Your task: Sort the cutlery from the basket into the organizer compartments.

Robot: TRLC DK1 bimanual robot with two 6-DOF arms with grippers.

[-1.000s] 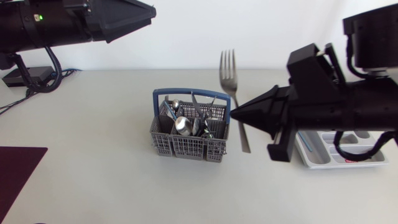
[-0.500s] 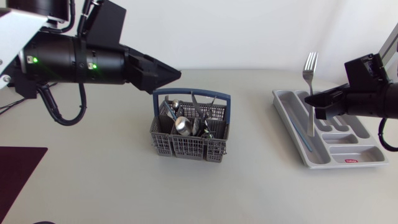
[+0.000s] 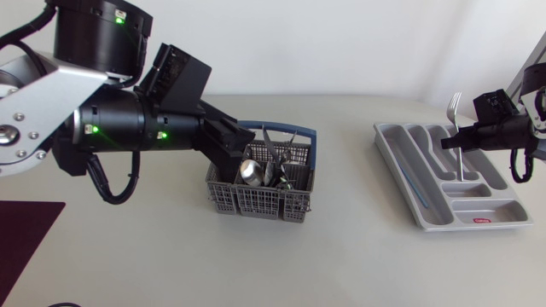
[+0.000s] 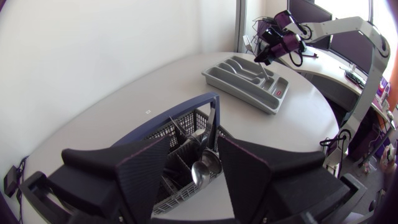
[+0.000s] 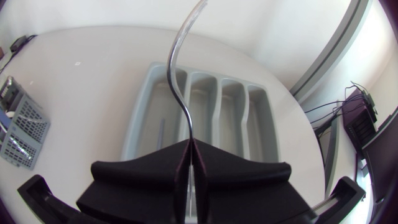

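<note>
When viewed from above: plain light table (image 3: 153,256), white wall along far edge, dark maroon mat (image 3: 26,234) at near-left corner. Grey mesh basket (image 3: 256,203) with blue handle (image 3: 294,130) mid-table, holding a jumble of cutlery. Spoon (image 3: 250,171) bowl on top, other pieces too tangled to tell apart. Grey organizer (image 3: 444,220) at right, well apart from basket, set at an angle, several lengthwise compartments. One slim utensil (image 3: 418,189) lying in the long compartment on its left side. Left gripper (image 4: 193,152) released, fingers spread wide, hanging over basket's left part. Right gripper (image 3: 461,136) clamped on fork (image 3: 455,107) at the handle. Fork upright, tines up, handle end down over organizer's middle compartments. Contact with compartment floor: cannot tell.
</note>
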